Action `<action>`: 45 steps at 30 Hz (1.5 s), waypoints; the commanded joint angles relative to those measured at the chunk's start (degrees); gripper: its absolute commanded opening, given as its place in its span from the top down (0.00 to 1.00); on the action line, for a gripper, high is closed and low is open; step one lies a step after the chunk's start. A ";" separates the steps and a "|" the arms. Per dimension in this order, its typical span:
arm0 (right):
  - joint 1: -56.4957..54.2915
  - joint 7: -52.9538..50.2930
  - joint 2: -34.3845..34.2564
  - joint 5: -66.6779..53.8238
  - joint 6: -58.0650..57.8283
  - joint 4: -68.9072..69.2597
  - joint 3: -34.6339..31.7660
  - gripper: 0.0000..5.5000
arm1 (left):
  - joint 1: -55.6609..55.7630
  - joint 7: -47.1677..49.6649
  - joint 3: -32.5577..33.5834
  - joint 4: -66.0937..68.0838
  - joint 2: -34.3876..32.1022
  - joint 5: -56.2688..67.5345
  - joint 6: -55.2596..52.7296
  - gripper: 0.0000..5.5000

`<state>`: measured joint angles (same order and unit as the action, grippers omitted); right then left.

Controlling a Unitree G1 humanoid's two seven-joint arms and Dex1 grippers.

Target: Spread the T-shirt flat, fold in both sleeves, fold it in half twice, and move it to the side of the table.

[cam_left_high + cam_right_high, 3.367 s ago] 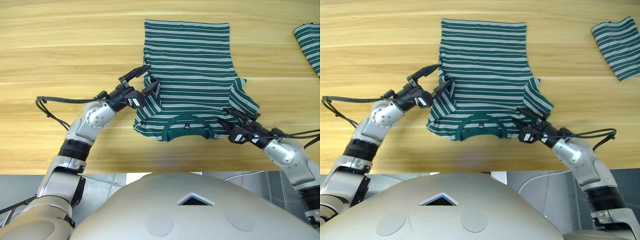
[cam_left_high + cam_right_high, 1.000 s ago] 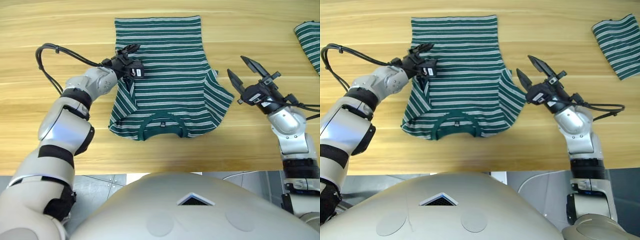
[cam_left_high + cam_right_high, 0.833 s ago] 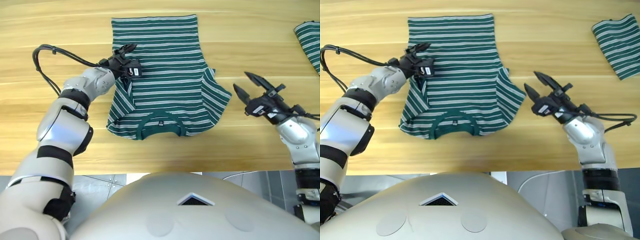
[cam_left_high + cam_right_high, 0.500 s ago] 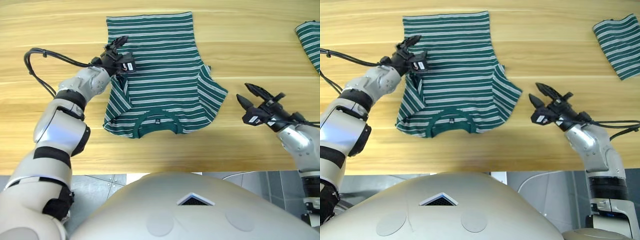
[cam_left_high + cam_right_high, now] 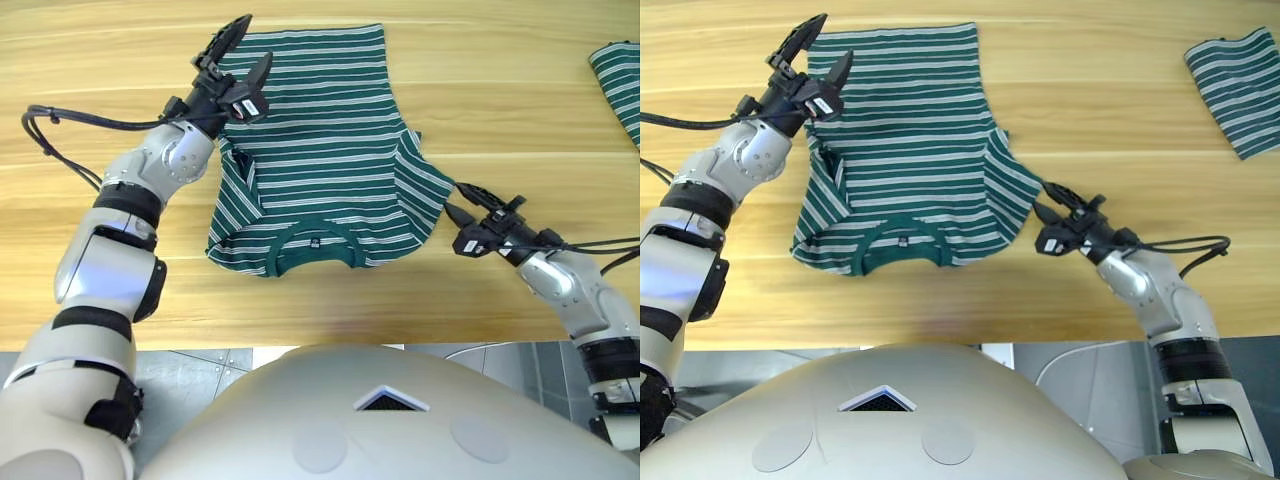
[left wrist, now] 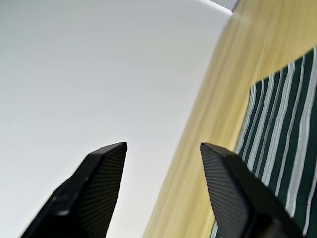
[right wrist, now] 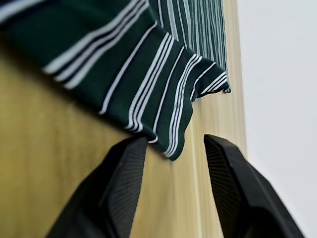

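Observation:
A green, white-striped T-shirt (image 5: 320,140) lies on the wooden table (image 5: 120,40), collar toward me. Its left sleeve (image 5: 237,190) is folded in over the body, while the right sleeve (image 5: 425,180) sticks out to the side. My left gripper (image 5: 255,38) is open, raised over the shirt's far-left corner; in the left wrist view its fingers (image 6: 99,173) are spread, with the striped cloth (image 6: 282,148) beside them. My right gripper (image 5: 453,197) is open, low at the tip of the right sleeve; the sleeve's hem (image 7: 148,89) lies just ahead of its fingers (image 7: 124,198).
A second striped green cloth (image 5: 1235,85) lies folded at the table's far right. Bare wood stretches left of the shirt and between the shirt and that cloth. The table's near edge (image 5: 300,345) runs just below the collar.
My left gripper has left the shirt's left edge and risen toward the far hem. My right gripper has swung in from the right and reached the right sleeve's tip.

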<state>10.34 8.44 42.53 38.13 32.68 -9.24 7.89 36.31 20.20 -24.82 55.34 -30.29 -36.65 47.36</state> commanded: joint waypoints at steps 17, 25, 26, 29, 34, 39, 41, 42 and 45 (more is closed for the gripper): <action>-9.74 -8.09 -0.72 1.87 0.10 -15.53 6.71 0.61 | -19.36 -8.04 7.33 -32.46 -1.02 1.46 -6.89 0.50; -9.58 -7.82 -0.67 1.58 0.29 -15.00 8.54 0.64 | -19.56 -9.13 8.21 -33.05 -0.61 0.98 -7.01 0.50; -9.64 -7.83 -0.73 1.64 0.22 -15.14 8.71 0.67 | -19.58 -9.23 8.24 -33.05 -0.58 0.93 -7.00 0.50; -9.82 -8.00 -0.82 1.82 -0.16 -15.42 9.34 0.76 | -19.49 -9.49 8.19 -33.00 -0.41 0.91 -6.88 0.50; -10.75 -8.57 -0.80 3.10 -1.08 -16.56 10.38 0.88 | -19.71 -10.15 7.93 -33.61 -0.11 1.26 -6.50 0.50; -11.28 -9.09 -0.36 3.61 -1.55 -17.29 11.16 0.99 | -20.20 -10.77 8.05 -34.40 0.33 1.23 -6.63 0.50; -11.41 -9.38 -0.21 4.02 -1.87 -17.91 11.56 1.00 | -20.43 -10.90 7.99 -34.59 0.49 1.16 -6.68 0.50; -11.54 -9.57 -0.17 4.21 -1.99 -18.23 11.81 1.00 | -20.52 -10.97 8.00 -34.64 0.56 1.16 -6.71 0.50; -11.82 -10.75 -0.11 4.34 -2.45 -18.88 11.91 1.00 | -20.57 -11.15 8.10 -34.49 0.79 1.14 -6.79 0.50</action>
<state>-3.82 -3.26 42.23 38.55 33.15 -24.56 17.50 15.82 9.70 -17.03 21.31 -29.70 -35.73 40.91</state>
